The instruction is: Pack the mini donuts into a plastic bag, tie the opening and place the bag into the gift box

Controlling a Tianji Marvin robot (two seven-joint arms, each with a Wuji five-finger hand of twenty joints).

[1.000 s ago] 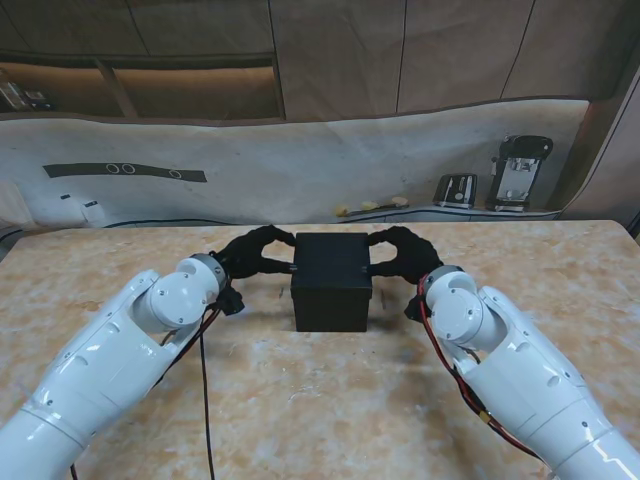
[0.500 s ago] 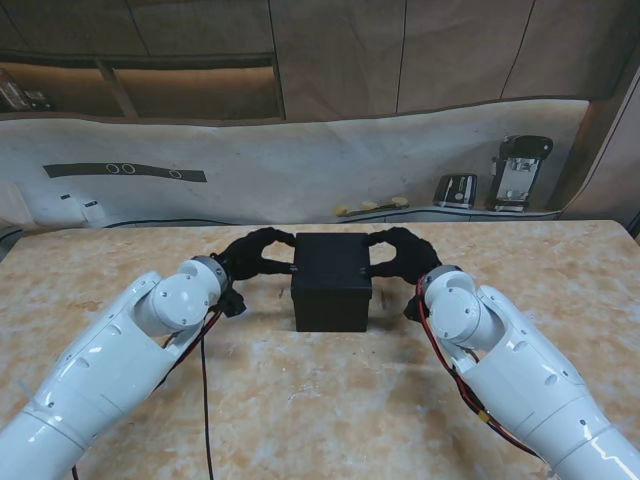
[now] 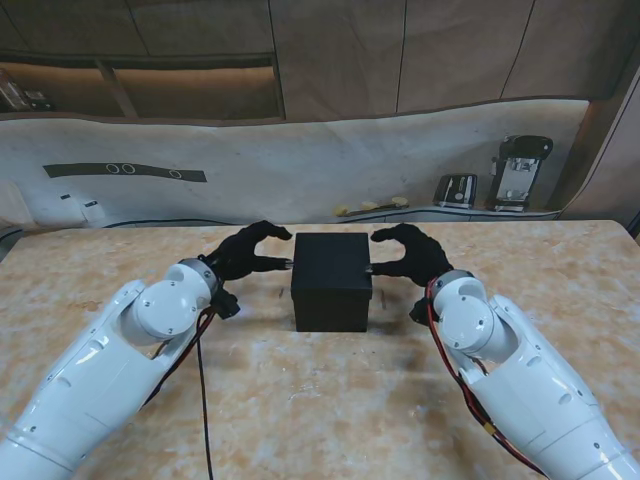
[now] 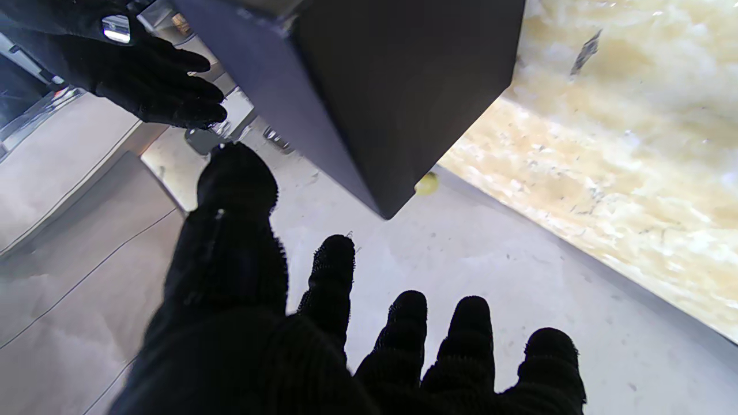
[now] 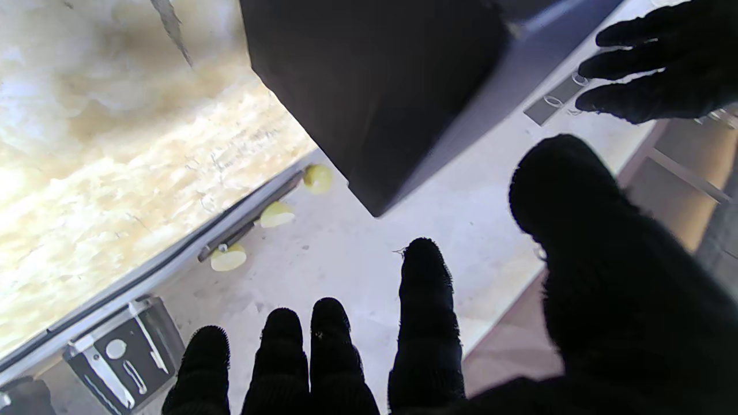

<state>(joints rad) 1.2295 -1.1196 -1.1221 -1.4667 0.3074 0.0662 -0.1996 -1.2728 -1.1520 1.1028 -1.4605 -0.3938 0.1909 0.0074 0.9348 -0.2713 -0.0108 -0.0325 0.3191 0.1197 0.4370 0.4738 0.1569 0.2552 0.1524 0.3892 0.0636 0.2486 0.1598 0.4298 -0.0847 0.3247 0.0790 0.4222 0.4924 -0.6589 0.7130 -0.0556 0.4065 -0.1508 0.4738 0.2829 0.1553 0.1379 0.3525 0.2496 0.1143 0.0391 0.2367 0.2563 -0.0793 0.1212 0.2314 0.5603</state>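
Black gift box [image 3: 331,280] closed, mid-table toward far edge | left hand [image 3: 248,252] and right hand [image 3: 408,254] have just backed off its sides, fingers spread, holding nothing | bag not visible, presumably inside | task looks done

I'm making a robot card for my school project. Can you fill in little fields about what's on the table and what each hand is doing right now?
box: black gift box, lid closed, standing upright on the table
table: marbled beige top
left hand: black glove, open, fingers spread, just left of the box, not touching
right hand: black glove, open, fingers spread, just right of the box, not touching
donuts and bag: not visible
background: small yellow pieces on the ledge past the table
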